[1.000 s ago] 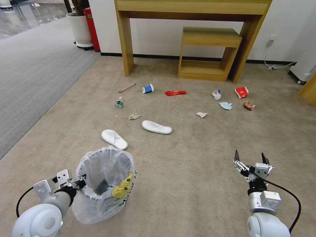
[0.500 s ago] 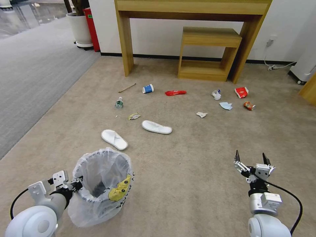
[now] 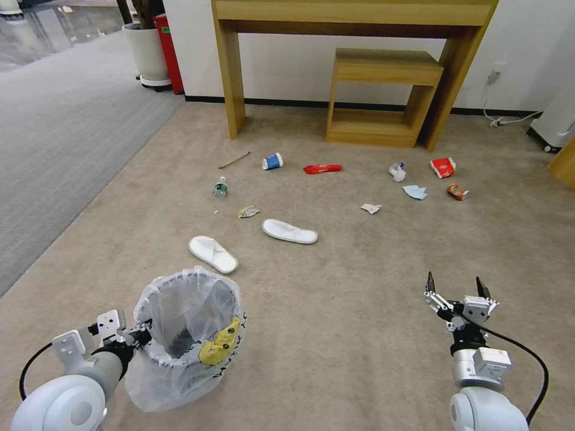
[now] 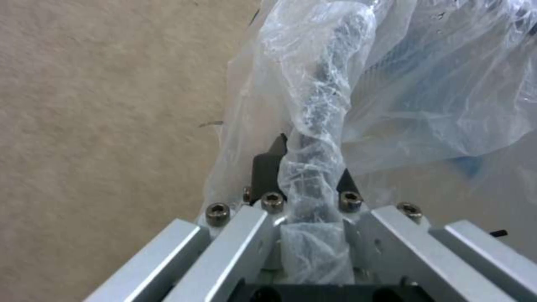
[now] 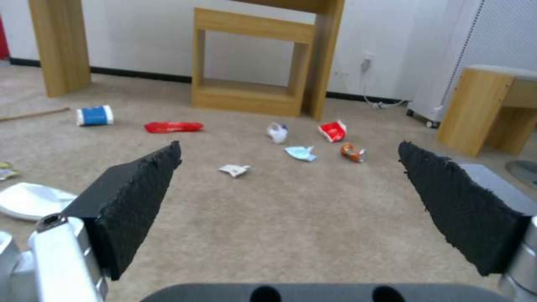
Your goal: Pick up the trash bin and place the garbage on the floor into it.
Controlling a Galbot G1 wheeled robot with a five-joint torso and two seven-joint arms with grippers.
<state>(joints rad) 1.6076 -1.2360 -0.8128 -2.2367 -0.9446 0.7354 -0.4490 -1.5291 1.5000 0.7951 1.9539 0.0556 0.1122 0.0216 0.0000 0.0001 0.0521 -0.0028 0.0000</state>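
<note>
Left gripper (image 3: 144,330) clamped tight on rim of trash bin (image 3: 185,335), at 7 o'clock of head view, above beige carpet (image 3: 335,287). Right gripper (image 3: 456,287) at 5 o'clock, fingers spread wide, holding nothing. Two white slippers (image 3: 213,254) just beyond bin at 12 o'clock; paper cup (image 3: 272,161), red wrapper (image 3: 323,169), blue mask (image 3: 414,191) farther.
</note>
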